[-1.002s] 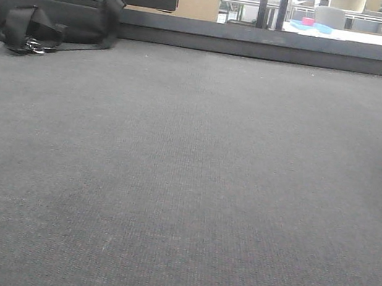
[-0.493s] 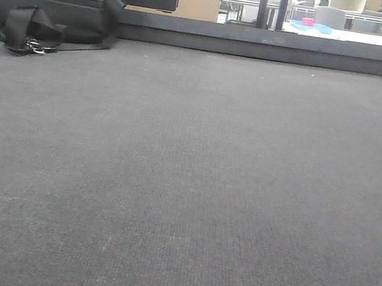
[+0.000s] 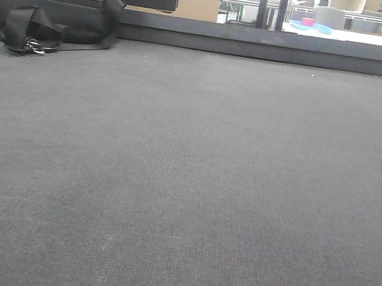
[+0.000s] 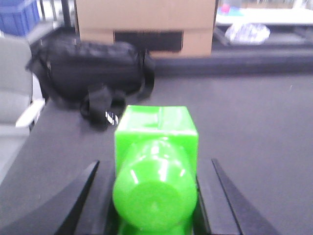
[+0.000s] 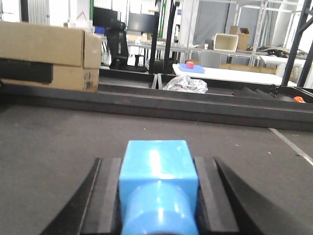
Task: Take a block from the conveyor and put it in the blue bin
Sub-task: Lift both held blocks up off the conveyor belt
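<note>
**A block in each claw, over the grey belt**

In the left wrist view the left claw (image 4: 155,163) is pinched on a green block (image 4: 156,147). The block fills the lower middle of the frame, a rounded knob facing the camera, with the dark fingers (image 4: 83,196) pressed in along both of its sides. Behind it, in the upper left of the frame, a black bag (image 4: 88,73) lies on the belt against a cardboard box (image 4: 146,22). A blue bin (image 4: 19,17) shows in the far upper left corner, well away from the block.

The right wrist view is much the same. The right claw (image 5: 157,161) is closed on a blue block (image 5: 157,166) at the bottom centre, its inner pads against the block's sides. A dark rail (image 5: 195,110) crosses the frame above it, with a white table (image 5: 230,74) beyond.

The front view shows neither arm and neither block — only the grey belt (image 3: 191,187) spread across the frame, with the bag and box in the upper left.
</note>
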Robot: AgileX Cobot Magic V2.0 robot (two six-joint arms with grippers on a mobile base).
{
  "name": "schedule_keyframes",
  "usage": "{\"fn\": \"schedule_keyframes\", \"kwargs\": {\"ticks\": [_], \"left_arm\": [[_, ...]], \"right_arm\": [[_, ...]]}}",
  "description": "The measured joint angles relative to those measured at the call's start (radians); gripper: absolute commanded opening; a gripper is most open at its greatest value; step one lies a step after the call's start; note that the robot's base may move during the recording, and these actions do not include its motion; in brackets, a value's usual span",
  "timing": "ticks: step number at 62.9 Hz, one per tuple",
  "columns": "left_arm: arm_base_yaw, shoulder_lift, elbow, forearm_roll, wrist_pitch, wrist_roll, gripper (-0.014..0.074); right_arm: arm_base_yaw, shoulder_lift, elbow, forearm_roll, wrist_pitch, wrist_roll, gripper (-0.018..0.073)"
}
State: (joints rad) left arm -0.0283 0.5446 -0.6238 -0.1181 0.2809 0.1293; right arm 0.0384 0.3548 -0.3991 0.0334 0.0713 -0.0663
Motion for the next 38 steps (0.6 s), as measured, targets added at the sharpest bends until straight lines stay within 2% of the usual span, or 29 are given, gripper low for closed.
{"fn": "schedule_keyframes", "kwargs": {"ticks": [17, 28, 38], "left_arm": [[0.000, -0.212, 0.016, -0.014, -0.002, 0.000, -0.0111], [0.000, -0.228, 0.060, 0.011, 0.001, 0.000, -0.0111], [0.000, -0.228, 0.065, 0.014, 0.002, 0.000, -0.0111]], "right_arm": [[0.000, -0.054, -0.089, 0.038, 0.134, 0.000, -0.0162], [0.000, -0.054, -0.118, 0.042, 0.209, 0.000, -0.0162], [0.000, -0.054, -0.134, 0.088, 0.223, 0.000, -0.0162]]}}
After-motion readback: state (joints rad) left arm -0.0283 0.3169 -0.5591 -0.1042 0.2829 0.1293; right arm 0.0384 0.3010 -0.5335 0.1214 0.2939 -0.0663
